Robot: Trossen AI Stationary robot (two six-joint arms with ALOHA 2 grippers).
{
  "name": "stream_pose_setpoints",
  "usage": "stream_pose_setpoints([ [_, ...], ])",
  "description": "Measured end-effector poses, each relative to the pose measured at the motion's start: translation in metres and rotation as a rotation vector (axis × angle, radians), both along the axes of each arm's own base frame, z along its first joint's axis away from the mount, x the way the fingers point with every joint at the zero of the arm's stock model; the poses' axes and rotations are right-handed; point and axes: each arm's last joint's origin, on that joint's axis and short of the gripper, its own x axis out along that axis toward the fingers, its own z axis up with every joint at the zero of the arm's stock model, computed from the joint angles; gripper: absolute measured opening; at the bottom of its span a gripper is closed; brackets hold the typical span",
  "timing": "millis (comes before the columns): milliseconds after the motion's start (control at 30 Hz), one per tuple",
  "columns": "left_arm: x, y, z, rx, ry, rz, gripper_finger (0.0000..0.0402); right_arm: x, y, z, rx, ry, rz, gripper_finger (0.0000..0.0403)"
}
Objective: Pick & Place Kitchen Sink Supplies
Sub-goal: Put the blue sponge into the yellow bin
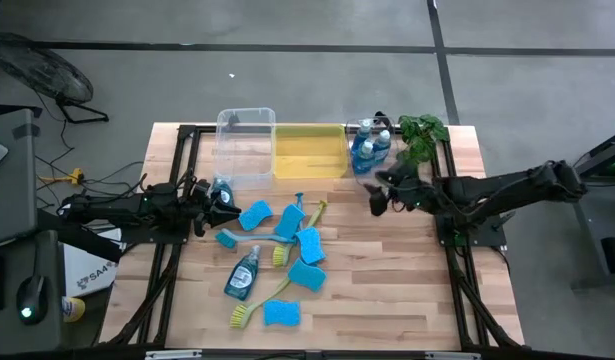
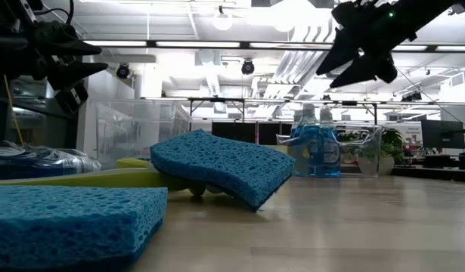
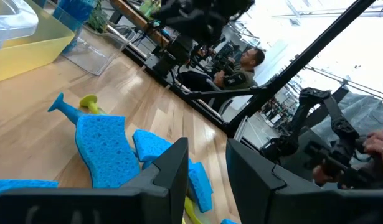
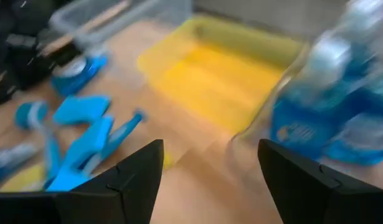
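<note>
Several flat blue sponges [image 1: 289, 222], a lying soap bottle [image 1: 242, 275] and long-handled brushes [image 1: 252, 310] are scattered on the wooden table's middle and near part. More blue soap bottles [image 1: 370, 148] stand upright in a small clear bin at the far right. My left gripper [image 1: 222, 200] hovers level at the left of the pile, its fingers [image 3: 172, 168] a little apart with nothing between them. My right gripper [image 1: 379, 195] hangs open above the table just near of the bottle bin, tilted down, holding nothing [image 4: 210, 180].
An empty yellow bin [image 1: 309, 155] and a clear bin [image 1: 245, 150] stand side by side at the far edge. A green plant [image 1: 423, 130] sits at the far right corner. The table's right half holds bare wood. A person sits beyond the table in the left wrist view.
</note>
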Motion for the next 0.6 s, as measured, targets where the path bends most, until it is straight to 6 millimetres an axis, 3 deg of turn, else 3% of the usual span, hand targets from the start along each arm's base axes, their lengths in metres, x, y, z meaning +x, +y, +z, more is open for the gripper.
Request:
stream_pose_setpoints([
  [233, 0.0, 0.0, 0.0, 0.0, 0.0, 0.0, 0.0105, 0.023, 0.02, -0.021, 0.198, -0.017, 0.069, 0.0255],
  [600, 0.0, 0.0, 0.0, 0.0, 0.0, 0.0, 0.0105, 0.065, 0.045, -0.055, 0.492, -0.056, 0.007, 0.0255],
])
